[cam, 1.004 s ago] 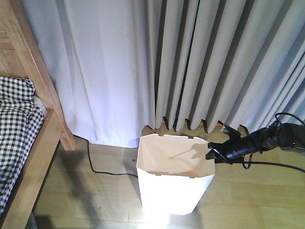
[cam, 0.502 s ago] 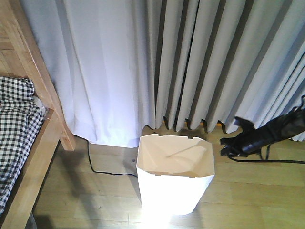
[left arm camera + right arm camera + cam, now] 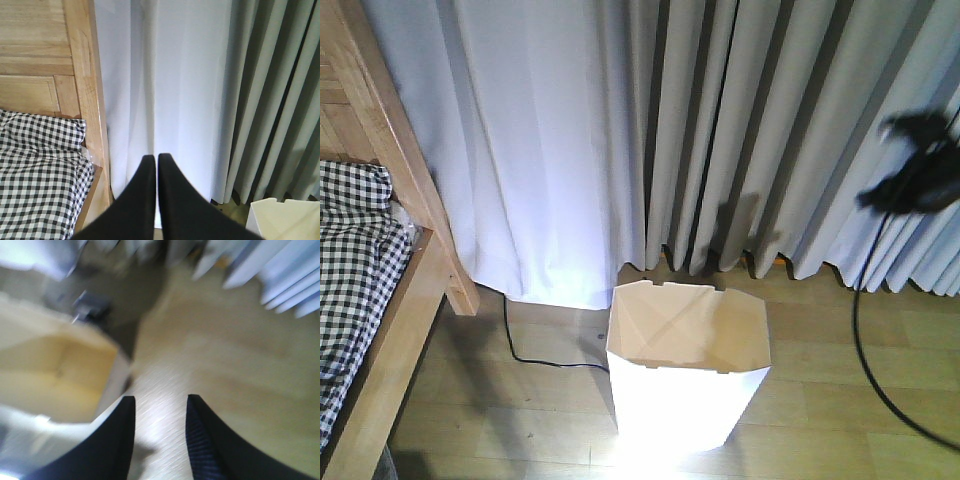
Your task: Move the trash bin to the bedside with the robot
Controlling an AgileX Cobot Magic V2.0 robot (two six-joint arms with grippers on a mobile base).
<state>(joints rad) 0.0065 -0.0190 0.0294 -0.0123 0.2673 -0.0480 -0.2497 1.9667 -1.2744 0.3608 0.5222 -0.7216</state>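
Note:
The white trash bin (image 3: 688, 370) stands upright on the wooden floor before the curtains, cream inside, free of any gripper. Its rim corner (image 3: 280, 215) shows at the lower right of the left wrist view, and it appears blurred (image 3: 55, 375) at the left of the right wrist view. The bed (image 3: 380, 290), with wooden post and checked bedding, is at the left. My right gripper (image 3: 910, 165) is a dark blur high at the right, well above and right of the bin; its jaws (image 3: 160, 400) stand open over bare floor. My left gripper (image 3: 156, 159) is shut on nothing, facing the curtain beside the bed post (image 3: 87, 100).
Grey curtains (image 3: 720, 130) hang across the whole back. A black cable (image 3: 535, 355) runs over the floor between bed and bin. Another black cable (image 3: 865, 340) trails down from the right arm to the floor at the right.
My right gripper has come off the bin's right rim, moved right, then risen high toward the upper right. The bin has stayed where it was.

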